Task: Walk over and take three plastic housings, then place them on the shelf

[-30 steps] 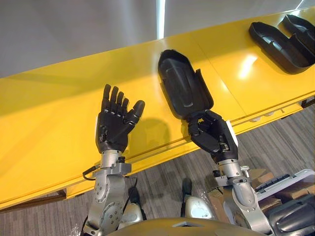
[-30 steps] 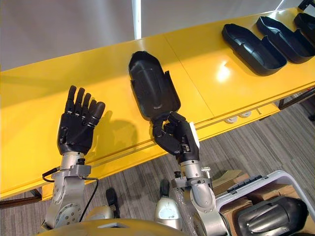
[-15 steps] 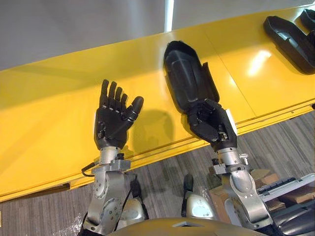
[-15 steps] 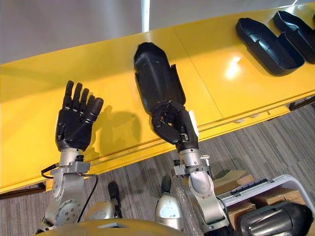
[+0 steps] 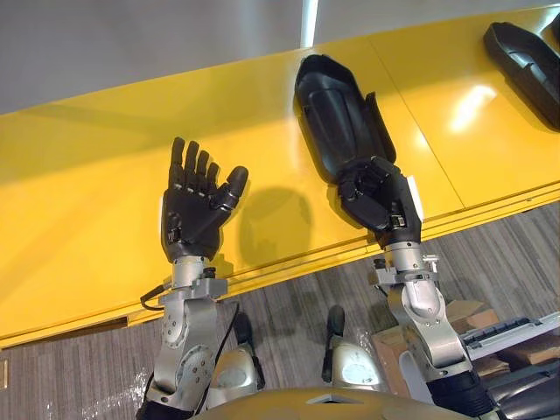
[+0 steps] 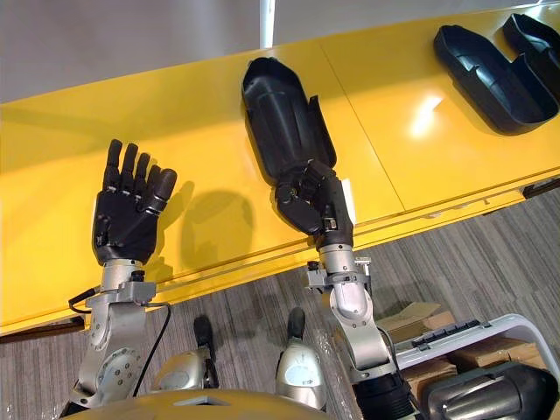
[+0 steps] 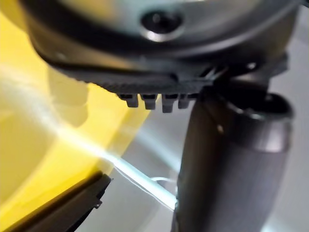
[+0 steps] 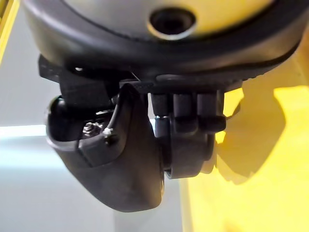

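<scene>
The right hand [image 5: 381,197], clamped on the near end of the housing [image 5: 337,114], has pushed it farther onto the yellow shelf [image 5: 87,192]. The left hand [image 5: 188,223] stays spread open. Letting go looks like the next step.

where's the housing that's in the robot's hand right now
In the left eye view the housing sits right of centre over the yellow table, its near end gripped by the right hand; the open left hand is to its left.

A grey striped floor [image 6: 499,254] spans the near side. At near right, brown cardboard boxes [image 6: 409,320] sit by a pale curved frame [image 6: 477,327]. Far off runs a bright white light strip [image 6: 267,10].
</scene>
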Tool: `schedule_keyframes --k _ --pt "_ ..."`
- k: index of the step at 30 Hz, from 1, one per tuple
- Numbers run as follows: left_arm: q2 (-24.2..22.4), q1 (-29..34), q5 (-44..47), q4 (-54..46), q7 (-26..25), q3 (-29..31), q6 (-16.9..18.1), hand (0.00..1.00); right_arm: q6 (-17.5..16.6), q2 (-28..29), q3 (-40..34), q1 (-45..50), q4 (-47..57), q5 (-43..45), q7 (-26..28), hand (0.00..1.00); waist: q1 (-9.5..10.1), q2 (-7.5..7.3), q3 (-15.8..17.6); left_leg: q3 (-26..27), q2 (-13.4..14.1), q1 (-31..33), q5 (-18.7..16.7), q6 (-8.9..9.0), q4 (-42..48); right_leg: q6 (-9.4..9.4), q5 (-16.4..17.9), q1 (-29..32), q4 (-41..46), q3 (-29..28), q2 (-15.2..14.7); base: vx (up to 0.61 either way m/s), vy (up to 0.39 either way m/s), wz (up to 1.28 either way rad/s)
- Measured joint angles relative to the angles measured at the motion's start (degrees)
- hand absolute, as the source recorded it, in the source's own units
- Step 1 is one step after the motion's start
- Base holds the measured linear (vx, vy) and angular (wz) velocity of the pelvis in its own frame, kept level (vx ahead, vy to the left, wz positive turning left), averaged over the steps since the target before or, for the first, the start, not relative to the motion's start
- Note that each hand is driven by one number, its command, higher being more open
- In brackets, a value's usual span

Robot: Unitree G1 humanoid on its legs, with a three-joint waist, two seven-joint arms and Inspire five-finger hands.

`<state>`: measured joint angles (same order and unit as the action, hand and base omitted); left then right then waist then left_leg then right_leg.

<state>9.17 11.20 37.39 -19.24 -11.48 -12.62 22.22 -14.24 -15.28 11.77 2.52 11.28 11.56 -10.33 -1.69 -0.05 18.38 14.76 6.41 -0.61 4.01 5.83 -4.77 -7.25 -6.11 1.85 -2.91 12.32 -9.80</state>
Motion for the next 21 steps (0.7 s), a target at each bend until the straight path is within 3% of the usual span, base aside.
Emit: schedule_keyframes --k 8,17,18,21 --pt "-0.66 0.4 0.0 -0.07 2.06 0.83 -0.02 1.0 -0.81 2.12 -1.21 1.78 0.12 -4.44 -1.38 0.0 0.06 -0.01 0.0 0.29 0.01 -0.81 -0.1 0.11 -0.01 0.15 0.09 -0.68 -0.05 -0.02 0.02 0.0 -0.002 -0.01" --pt "-2.19 2.19 -4.37 -5.81 3.96 1.75 -0.01 1.0 -12.62 4.86 -2.12 8.47 10.31 -4.4 -2.46 0.0 -0.09 0.09 -1.61 0.7 0.2 -3.47 -0.71 0.36 -0.03 0.33 0.63 -3.2 -0.18 0.17 0.15 0.0 -0.001 -0.01" --pt "-2.24 2.45 -4.37 -6.15 4.5 1.75 0.01 1.0 -13.05 4.99 -2.14 8.51 11.14 -4.62 -3.64 1.0 -0.02 0.12 -2.49 0.77 0.2 -3.77 -0.82 0.37 -0.03 0.33 0.63 -3.49 -0.19 0.2 0.15 0.0 0.0 0.0" --pt "-2.43 2.68 -4.39 -6.2 6.25 1.76 0.18 1.0 -13.08 6.18 -2.23 8.73 11.59 -8.3 -8.79 1.0 0.12 0.11 -5.92 1.01 0.15 -4.36 -1.07 0.35 -0.04 0.29 0.67 -4.08 -0.23 0.3 0.08 0.0 0.003 -0.03"
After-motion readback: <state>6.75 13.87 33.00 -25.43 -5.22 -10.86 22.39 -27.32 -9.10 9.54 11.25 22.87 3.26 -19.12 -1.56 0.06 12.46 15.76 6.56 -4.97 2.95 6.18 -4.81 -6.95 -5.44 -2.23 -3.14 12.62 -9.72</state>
